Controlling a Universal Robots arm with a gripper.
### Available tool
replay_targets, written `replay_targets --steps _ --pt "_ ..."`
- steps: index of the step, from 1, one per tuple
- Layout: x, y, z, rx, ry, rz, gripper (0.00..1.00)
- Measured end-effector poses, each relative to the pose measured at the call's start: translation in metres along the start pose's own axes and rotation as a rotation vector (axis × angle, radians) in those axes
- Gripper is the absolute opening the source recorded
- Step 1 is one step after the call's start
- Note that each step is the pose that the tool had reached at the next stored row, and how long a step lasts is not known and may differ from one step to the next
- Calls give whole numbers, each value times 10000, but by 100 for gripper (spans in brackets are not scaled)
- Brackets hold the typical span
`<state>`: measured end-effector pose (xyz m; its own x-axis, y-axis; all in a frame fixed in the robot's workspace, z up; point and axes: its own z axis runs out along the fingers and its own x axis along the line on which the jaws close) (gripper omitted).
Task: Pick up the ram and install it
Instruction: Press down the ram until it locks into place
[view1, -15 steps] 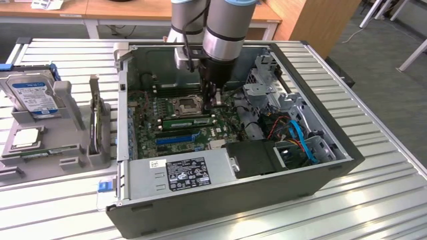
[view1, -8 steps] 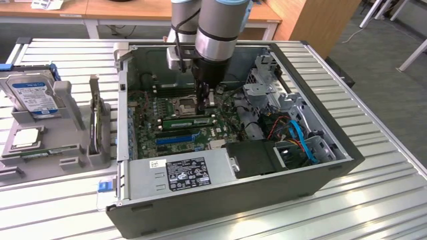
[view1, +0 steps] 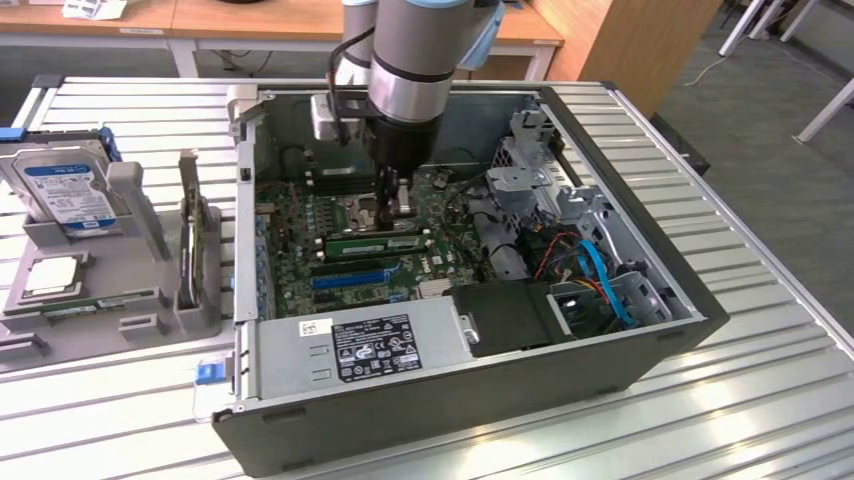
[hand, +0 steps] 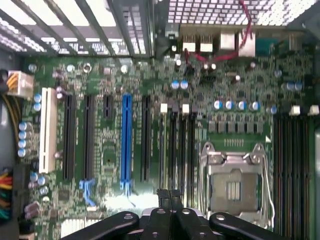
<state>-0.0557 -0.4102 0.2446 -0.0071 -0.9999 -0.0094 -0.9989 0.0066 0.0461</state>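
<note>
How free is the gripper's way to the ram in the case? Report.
Probably free. The gripper hangs inside the open case, just above the ram, which sits on the motherboard. Nothing shows between them. Its fingers are shut.

Green motherboard (hand: 110, 150) w/ blue slot (hand: 126, 140), white slot (hand: 48, 130); green ram (view1: 378, 243); black tool (hand: 170, 200); dark grey PC case (view1: 441, 400); silver ribbed desk (view1: 747, 400).

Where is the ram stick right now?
In the exterior view the ram lies seated in a slot on the motherboard inside the open computer case, directly under the shut gripper, just behind the blue expansion slot.
</note>
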Motion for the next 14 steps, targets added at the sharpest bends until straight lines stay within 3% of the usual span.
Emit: replay_targets --steps 14 --pt "2 318 15 7 0 -1 10"
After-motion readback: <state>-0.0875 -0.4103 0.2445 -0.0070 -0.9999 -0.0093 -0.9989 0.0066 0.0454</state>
